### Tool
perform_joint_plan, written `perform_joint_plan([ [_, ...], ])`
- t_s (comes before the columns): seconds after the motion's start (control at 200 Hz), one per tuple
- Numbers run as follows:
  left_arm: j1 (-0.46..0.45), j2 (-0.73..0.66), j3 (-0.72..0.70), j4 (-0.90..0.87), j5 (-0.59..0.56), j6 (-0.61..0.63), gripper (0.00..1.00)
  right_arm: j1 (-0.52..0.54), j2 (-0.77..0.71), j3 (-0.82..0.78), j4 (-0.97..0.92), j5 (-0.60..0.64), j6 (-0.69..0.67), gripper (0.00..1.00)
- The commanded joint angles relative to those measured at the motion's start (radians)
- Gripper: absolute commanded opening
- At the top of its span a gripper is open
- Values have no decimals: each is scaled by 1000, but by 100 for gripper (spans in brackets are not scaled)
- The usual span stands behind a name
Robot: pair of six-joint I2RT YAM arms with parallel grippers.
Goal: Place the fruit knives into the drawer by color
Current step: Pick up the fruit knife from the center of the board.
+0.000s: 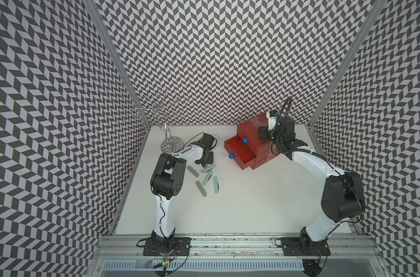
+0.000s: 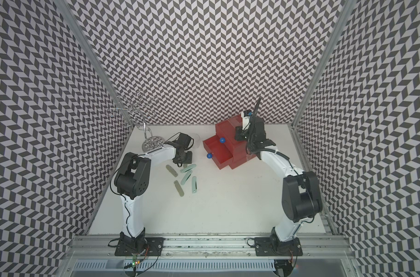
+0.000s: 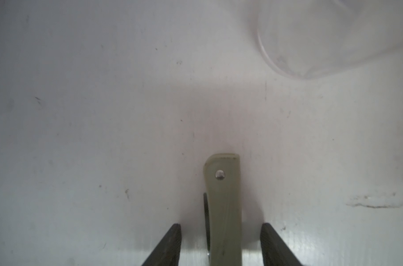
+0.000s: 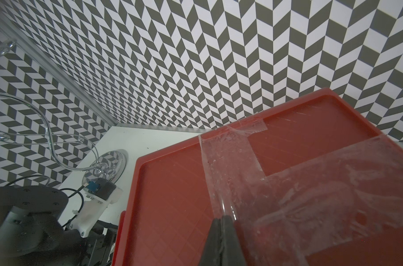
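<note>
My left gripper (image 3: 220, 226) stands with its jaws parted astride a grey-olive folded fruit knife (image 3: 228, 207) lying flat on the white tabletop (image 3: 92, 115). A gap shows on each side, so nothing is gripped yet. My right gripper (image 4: 221, 218) is pressed shut and empty over the taped top of the red translucent two-drawer box (image 4: 172, 195). I judge the knife light, stiff and smooth-sided, likely to skid or twist, so I'd pinch it across its long edges near mid-length, clear of the steel rivet (image 3: 220, 174).
</note>
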Motion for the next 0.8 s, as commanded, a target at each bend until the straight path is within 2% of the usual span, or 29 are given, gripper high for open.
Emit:
perform_joint_plan([
  [0.0, -12, 26, -40, -102, 72, -16, 54, 13, 162, -121, -330, -41, 29, 0],
  [0.566, -12, 101, 36, -206, 66, -16, 44, 14, 165, -124, -327, -44, 29, 0],
  [0.796, -10, 138, 91, -236, 54, -12, 35, 13, 166, -123, -328, -40, 29, 0],
])
